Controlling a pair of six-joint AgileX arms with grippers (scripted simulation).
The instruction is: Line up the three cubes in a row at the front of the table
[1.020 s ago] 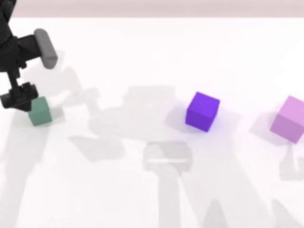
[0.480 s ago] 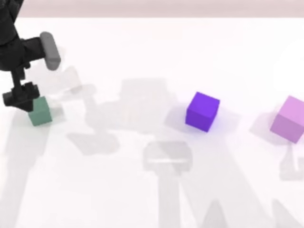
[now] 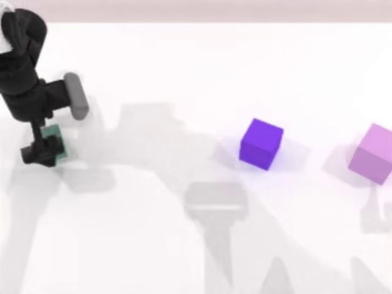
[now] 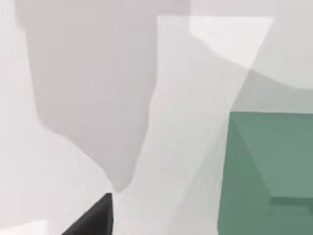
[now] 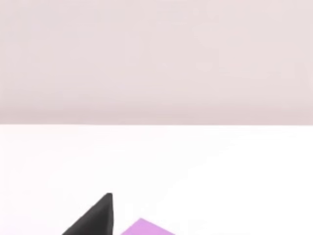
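The small teal-green cube [image 3: 56,136] sits at the table's [image 3: 184,73] left side, mostly covered by my left gripper [image 3: 43,150], which has come down over it. In the left wrist view the teal cube [image 4: 266,171] is very close, with one dark fingertip [image 4: 95,220] well off to its side; the gripper is open. The violet-purple cube [image 3: 261,143] stands right of centre. At the right edge is the lilac-pink cube [image 3: 372,153]. My right arm is outside the top view; its wrist view shows one fingertip [image 5: 100,215] beside a corner of the lilac cube [image 5: 144,227].
The pinkish-beige edge strip [image 3: 196,11] runs along the top of the top view. Soft arm shadows lie across the white surface between the cubes.
My left arm has swung down and toward the front. Its gripper, which was beside the teal cube's upper left, now sits over the cube and hides most of it. No cube has moved.
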